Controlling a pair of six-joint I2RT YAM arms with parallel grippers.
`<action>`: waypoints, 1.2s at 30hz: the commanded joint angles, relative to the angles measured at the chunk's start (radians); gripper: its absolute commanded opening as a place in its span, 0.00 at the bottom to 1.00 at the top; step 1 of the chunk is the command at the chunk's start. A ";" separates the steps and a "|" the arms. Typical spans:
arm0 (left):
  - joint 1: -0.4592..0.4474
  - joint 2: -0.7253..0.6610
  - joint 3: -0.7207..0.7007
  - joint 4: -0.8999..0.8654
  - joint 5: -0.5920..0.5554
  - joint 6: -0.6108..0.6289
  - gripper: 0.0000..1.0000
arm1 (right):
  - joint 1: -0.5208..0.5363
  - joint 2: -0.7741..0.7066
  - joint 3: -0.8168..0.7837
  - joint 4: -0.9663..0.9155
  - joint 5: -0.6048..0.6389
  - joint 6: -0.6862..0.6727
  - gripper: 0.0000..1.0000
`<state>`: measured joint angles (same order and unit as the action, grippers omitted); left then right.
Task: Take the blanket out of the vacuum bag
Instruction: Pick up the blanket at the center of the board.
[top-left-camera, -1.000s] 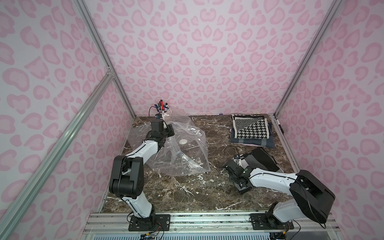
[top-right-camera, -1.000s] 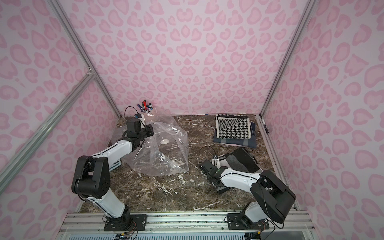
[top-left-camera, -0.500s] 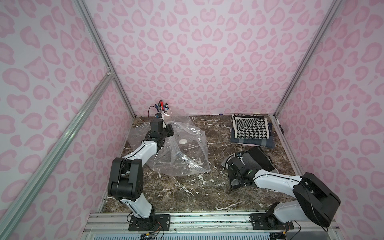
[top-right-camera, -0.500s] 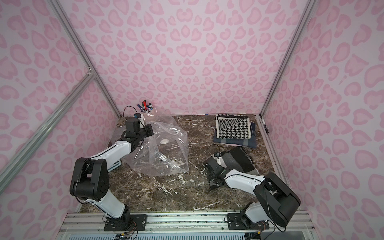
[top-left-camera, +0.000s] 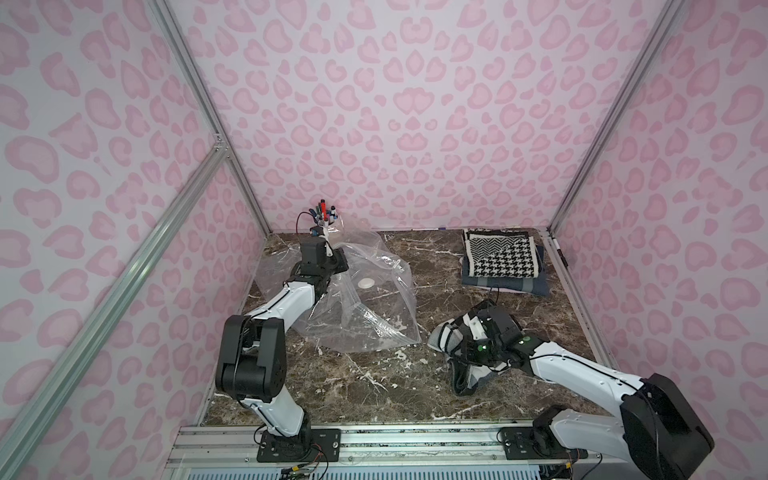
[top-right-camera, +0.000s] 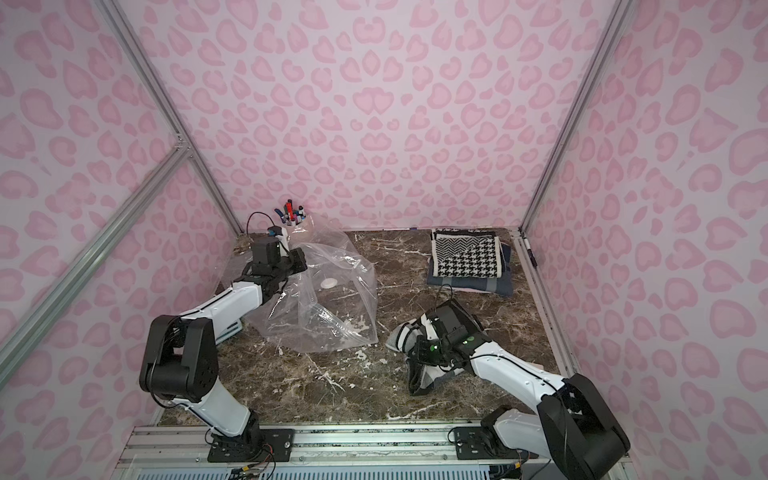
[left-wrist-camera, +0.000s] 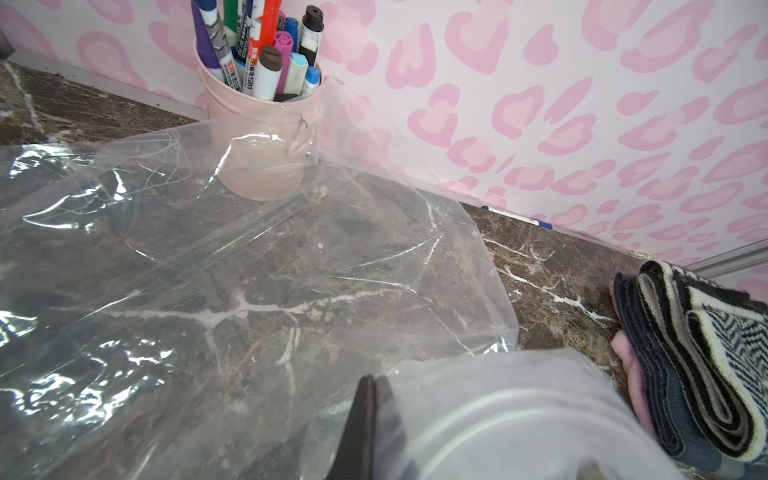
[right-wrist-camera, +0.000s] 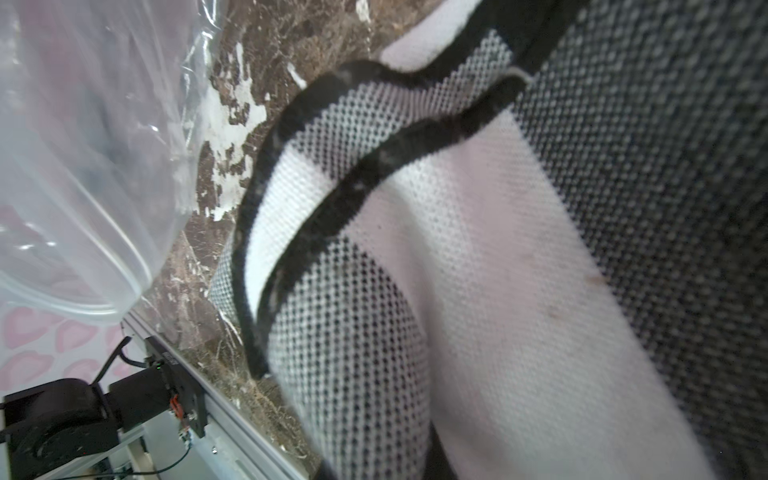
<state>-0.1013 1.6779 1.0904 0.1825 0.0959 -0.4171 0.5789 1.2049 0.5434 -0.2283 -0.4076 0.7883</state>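
The vacuum bag lies crumpled and clear at the back left of the marble table, with its white valve disc facing up. My left gripper is shut on a fold of the bag's plastic near its far edge. The blanket, a black, white and grey knit, sits bunched on the table outside the bag, to its right. My right gripper is shut on the blanket, and the cloth hides its fingertips in the right wrist view.
A pink cup of markers stands at the back wall just behind the bag. A stack of folded blankets lies at the back right. A pen rests on the right rail. An aluminium rail runs along the front.
My right gripper has closed on the blanket and lifted slightly, bunching the cloth up. The left gripper and the bag have stayed put.
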 joint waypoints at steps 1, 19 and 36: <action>-0.001 -0.007 -0.001 0.009 0.008 -0.002 0.04 | -0.022 -0.024 0.011 -0.023 -0.085 -0.008 0.00; -0.001 0.004 -0.002 0.015 0.022 -0.009 0.04 | -0.326 -0.177 0.191 -0.065 -0.169 -0.040 0.00; -0.005 0.010 -0.003 0.021 0.051 -0.015 0.04 | -0.600 -0.236 0.412 -0.082 -0.040 -0.014 0.00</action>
<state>-0.1059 1.6844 1.0836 0.1905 0.1345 -0.4244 -0.0013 0.9710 0.9318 -0.3595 -0.4801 0.7692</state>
